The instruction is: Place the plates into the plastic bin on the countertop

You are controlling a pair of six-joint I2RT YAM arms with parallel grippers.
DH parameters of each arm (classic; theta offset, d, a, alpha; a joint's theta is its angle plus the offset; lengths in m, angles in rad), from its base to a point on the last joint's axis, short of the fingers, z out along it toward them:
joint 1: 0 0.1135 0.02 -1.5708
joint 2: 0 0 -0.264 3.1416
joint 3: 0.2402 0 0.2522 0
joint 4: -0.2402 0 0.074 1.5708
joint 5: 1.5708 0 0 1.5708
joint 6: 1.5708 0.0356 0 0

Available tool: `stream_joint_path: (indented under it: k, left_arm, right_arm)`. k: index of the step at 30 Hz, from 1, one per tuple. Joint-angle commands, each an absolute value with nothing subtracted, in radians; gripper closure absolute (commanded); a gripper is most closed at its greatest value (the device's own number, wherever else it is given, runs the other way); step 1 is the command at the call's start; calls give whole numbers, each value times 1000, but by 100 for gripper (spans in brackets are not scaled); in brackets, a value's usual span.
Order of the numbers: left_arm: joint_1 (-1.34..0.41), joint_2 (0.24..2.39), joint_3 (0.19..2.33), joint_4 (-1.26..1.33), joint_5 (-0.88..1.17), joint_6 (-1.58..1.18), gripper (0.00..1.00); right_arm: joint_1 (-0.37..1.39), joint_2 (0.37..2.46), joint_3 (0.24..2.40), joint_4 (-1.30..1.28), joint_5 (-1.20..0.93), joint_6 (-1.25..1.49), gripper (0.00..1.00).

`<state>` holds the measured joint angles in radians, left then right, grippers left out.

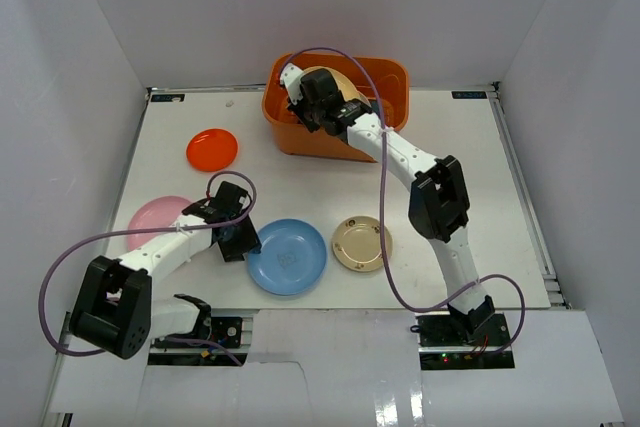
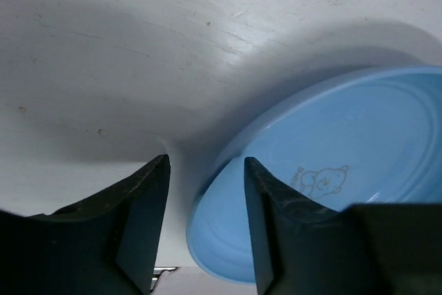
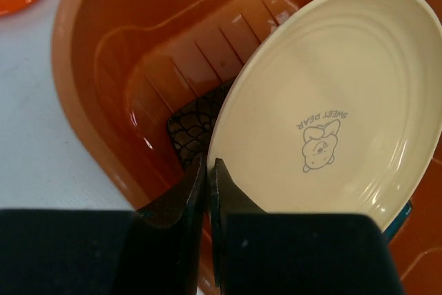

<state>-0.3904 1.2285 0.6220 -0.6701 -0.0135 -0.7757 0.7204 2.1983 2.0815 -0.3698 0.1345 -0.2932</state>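
Note:
The orange plastic bin [image 1: 385,72] stands at the back of the white countertop [image 1: 470,177]. My right gripper [image 3: 207,165] reaches into the bin [image 3: 97,81] and is shut on the rim of the cream plate [image 3: 331,94], which is tilted above a black patterned plate [image 3: 193,126]; a teal edge [image 3: 407,213] shows under it. My left gripper [image 2: 206,170] is open and straddles the near-left rim of the blue plate [image 2: 359,136], one finger outside and one over the plate. In the top view the left gripper [image 1: 243,243] sits at the blue plate's [image 1: 290,259] left edge.
An orange-red plate [image 1: 212,149] lies at the back left, a pink plate [image 1: 152,217] partly under the left arm, and a small beige patterned plate [image 1: 362,243] right of the blue one. White walls enclose the table.

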Motion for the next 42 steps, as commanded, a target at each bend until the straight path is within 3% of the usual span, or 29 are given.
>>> stream_joint_path:
  k: [1, 3, 4, 8, 9, 16, 18, 20, 21, 23, 30, 38, 42]
  left_arm:
    - [-399, 1252, 626, -649, -2, -764, 45]
    - [-399, 1259, 627, -644, -11, -764, 59]
    - [-400, 1265, 627, -643, -14, -761, 65]
    - [-400, 1270, 638, -650, -34, -756, 92]
    - [-399, 1267, 649, -652, -35, -752, 100]
    - [-400, 1108, 815, -715, -92, -689, 100]
    - [-399, 1074, 889, -745, -112, -678, 100]
    - [-399, 1075, 1010, -746, -101, -666, 100]
    - [-399, 1101, 1053, -741, -94, -663, 100]
    - [-399, 1143, 1174, -714, -86, -649, 100]
    - [-397, 1464, 1506, -557, -37, -635, 100]
    - [-399, 1918, 1955, -555, -29, -649, 100]
    - [-397, 2092, 2110, -563, -37, -652, 100]
  right_arm:
    - [716, 2206, 2178, -328, 103, -342, 92]
    - [716, 2220, 2181, -325, 115, -344, 82]
    - [716, 2217, 2169, -319, 126, -342, 60]
    - [716, 2151, 2096, -261, 158, -322, 31]
    - [716, 2116, 2089, -259, 161, -312, 30]
    - [716, 1817, 1841, -203, 190, -163, 24]
    - [713, 1665, 1660, -143, 234, -91, 24]
    - [695, 1565, 1528, -88, 262, -26, 38]
    - [683, 1471, 1409, -78, 284, 57, 50]
    - [637, 1332, 1286, -58, 298, 138, 92]
    - [581, 981, 782, 37, 246, 326, 92]
    - [586, 822, 575, 87, 52, 362, 92]
    - [592, 828, 598, 42, 9, 334, 92]
